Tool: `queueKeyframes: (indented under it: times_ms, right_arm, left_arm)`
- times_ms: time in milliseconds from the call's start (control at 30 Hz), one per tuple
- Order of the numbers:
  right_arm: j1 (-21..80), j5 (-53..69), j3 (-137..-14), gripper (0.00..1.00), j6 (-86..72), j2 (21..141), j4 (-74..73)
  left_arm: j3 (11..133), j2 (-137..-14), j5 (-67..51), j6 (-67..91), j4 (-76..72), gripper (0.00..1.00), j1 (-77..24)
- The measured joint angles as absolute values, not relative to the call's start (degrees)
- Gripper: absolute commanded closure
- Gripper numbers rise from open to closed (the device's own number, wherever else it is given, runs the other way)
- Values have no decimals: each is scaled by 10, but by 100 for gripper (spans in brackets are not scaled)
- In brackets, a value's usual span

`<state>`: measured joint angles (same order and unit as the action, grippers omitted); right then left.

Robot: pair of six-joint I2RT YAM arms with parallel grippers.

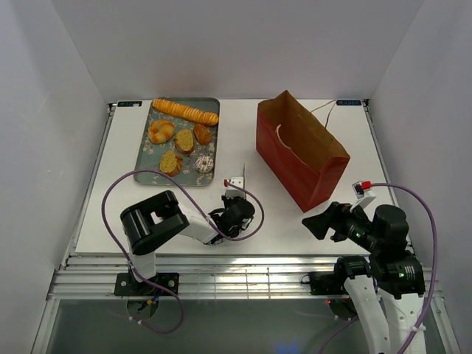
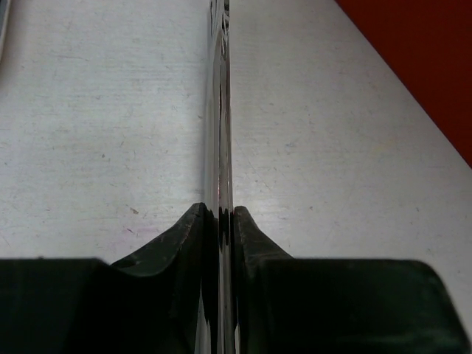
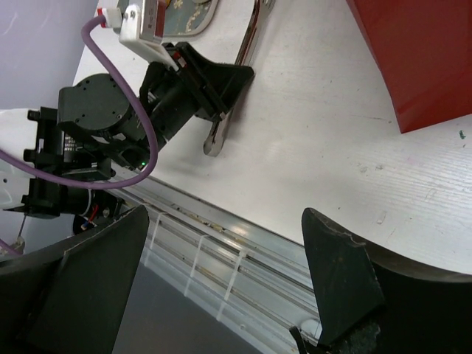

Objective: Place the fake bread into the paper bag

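**Left hand (image 2: 220, 214) clenched on the metal tongs (image 2: 219, 110); right hand (image 3: 225, 214) released.**
The tongs are held low at the white surface (image 1: 280, 221), near its middle, with their length pointed far along the bare strip between the grey tray (image 1: 144, 158) and the paper bag (image 1: 299, 166). The fake bread (image 1: 182, 133) is seen on the tray at the far left, well apart from the bag. The bag is stood upright at the right with its mouth open, and the wide-spread right hand is held near its near corner.
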<state>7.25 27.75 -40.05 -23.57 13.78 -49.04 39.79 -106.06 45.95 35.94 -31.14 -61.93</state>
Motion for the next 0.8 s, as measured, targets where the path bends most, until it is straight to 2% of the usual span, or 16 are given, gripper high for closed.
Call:
queueKeyframes:
  times_ms: [133,267,400,633,800]
  right_arm:
    - [72,260,-425,10,-236,160,-490]
    - [73,232,-468,10,-231,194,-493]
    - [73,193,-544,10,-219,248,-491]
    - [73,97,-745,10,-189,406,-480]
    - [73,77,-884,10,-147,546,-474]
  left_arm:
    - [374,-1020,420,362,-291,88,-620]
    - [371,-927,354,360,-223,88,-617]
    - [419,-812,259,366,-131,88,-594]
    - [525,-663,93,390,5,82,-458]
    - [560,-624,-17,402,76,76,-357]
